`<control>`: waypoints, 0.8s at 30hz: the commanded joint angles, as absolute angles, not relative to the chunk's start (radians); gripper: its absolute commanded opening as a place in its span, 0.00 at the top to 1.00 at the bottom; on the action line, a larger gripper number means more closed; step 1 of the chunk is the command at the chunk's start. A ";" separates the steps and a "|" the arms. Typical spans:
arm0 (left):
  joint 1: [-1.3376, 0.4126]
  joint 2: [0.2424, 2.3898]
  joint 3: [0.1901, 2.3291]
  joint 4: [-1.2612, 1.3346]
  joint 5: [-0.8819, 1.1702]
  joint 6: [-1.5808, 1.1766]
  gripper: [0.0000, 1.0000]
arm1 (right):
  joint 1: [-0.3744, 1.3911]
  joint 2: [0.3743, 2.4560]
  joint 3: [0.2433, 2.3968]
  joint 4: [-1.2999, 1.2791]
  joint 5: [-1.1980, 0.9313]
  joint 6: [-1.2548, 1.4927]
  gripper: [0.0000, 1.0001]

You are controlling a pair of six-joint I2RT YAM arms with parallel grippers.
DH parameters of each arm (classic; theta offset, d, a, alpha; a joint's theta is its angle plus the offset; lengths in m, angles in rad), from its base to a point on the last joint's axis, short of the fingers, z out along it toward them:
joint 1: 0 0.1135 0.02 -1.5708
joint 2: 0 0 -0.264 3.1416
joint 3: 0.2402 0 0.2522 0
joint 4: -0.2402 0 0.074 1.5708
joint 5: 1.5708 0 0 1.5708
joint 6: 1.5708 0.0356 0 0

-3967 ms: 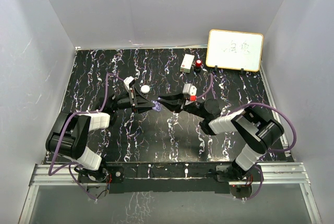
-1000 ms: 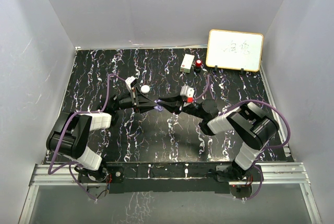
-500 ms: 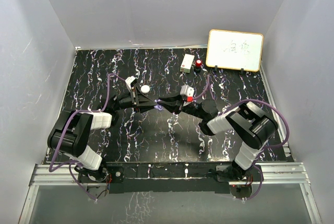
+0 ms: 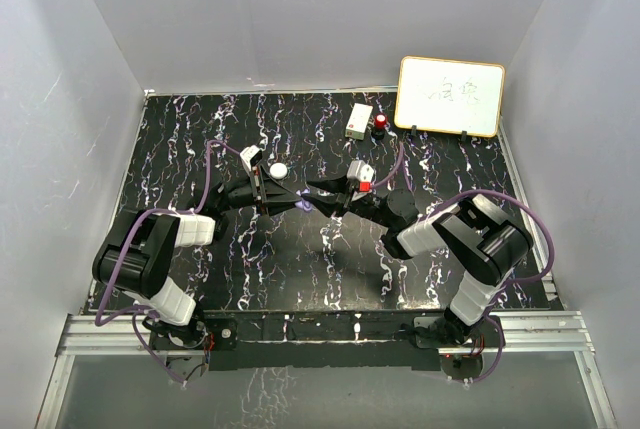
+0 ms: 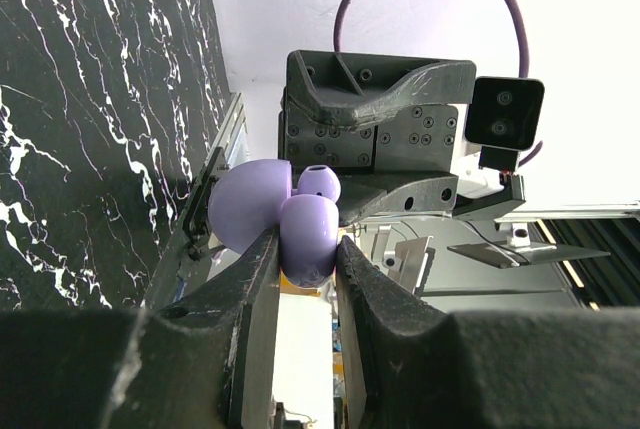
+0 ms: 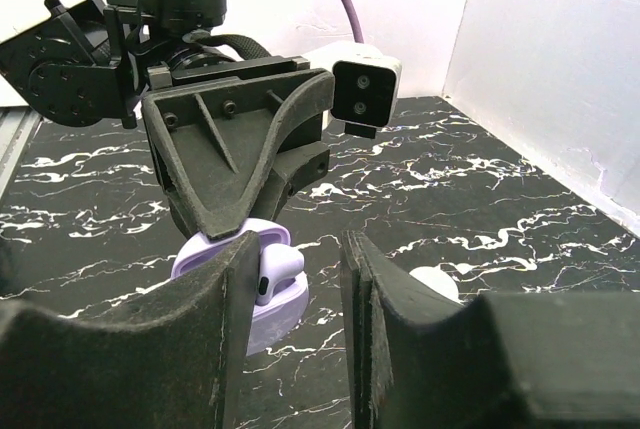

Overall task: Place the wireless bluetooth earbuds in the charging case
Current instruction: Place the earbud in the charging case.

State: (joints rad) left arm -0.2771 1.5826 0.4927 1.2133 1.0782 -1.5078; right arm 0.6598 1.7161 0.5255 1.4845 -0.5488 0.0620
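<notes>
Left gripper (image 5: 304, 259) is clamped on the open purple case (image 5: 300, 224), holding it over mid-table (image 4: 330, 249), with the lid (image 5: 245, 214) swung aside. One purple bud (image 6: 277, 271) sits in the case. The right gripper (image 6: 298, 249) straddles it with its fingers parted, so the bud is close to one finger and not pinched. White case (image 4: 278, 170) lies on the table just behind the left gripper.
</notes>
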 commanded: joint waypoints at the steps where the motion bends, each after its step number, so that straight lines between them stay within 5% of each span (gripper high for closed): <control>1: -0.281 1.577 0.507 1.304 1.063 -1.521 1.00 | 0.666 1.726 0.532 1.753 -0.561 0.074 0.63; 24: -0.282 1.593 0.512 1.326 1.055 -1.533 1.00 | 0.665 1.710 0.537 1.770 -0.578 0.103 0.59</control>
